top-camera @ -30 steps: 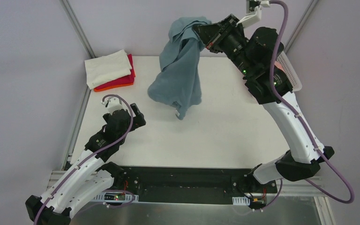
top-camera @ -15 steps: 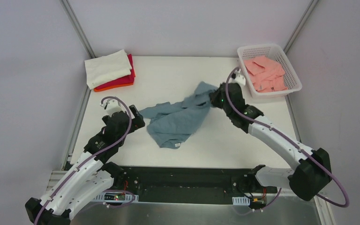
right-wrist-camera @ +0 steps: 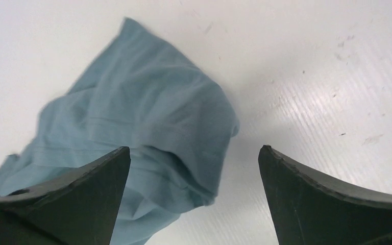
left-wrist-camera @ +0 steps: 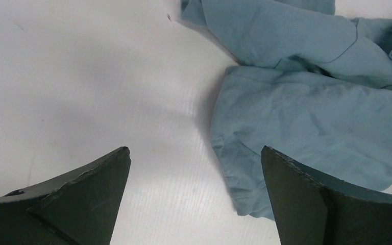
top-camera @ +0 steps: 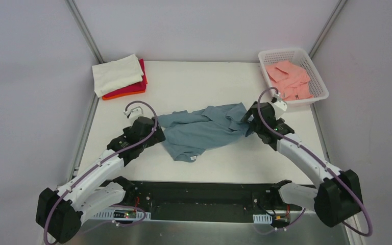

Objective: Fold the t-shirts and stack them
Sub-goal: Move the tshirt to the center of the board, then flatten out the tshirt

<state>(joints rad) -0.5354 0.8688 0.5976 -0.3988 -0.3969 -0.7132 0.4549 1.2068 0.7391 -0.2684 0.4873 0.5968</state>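
**Blue-grey shirt lies rumpled between 2 open grippers**

We see the blue-grey shirt (top-camera: 204,130) in a loose heap near the middle of the table (top-camera: 209,81). Its long axis runs left to right, with the right end a little farther from the arm bases than the left. It is not spread flat: folds overlap along its far edge and a lobe bulges toward the near edge. A small pale speck on that lobe may be the neck label, but we cannot be sure, so we cannot say which way the collar points.

The left gripper (top-camera: 155,135) sits at the shirt's left end and the right gripper (top-camera: 246,120) at its right end. In both wrist views the fingers are spread wide with nothing pinched. The left wrist view shows a hemmed edge of cloth on the table ahead of them, and the right wrist view shows a loose rounded fold.

We judge the cloth to be light, limp and quick to bunch. It will likely sag when lifted and slide over the smooth table. The best hold looks to be 2 corners along 1 hem or the shoulder seams, so it can be drawn flat.

A cream-white shirt (top-camera: 116,74) tops the folded stack (top-camera: 132,90) at far left. The basket (top-camera: 286,51) at far right holds salmon-pink shirts (top-camera: 288,79).
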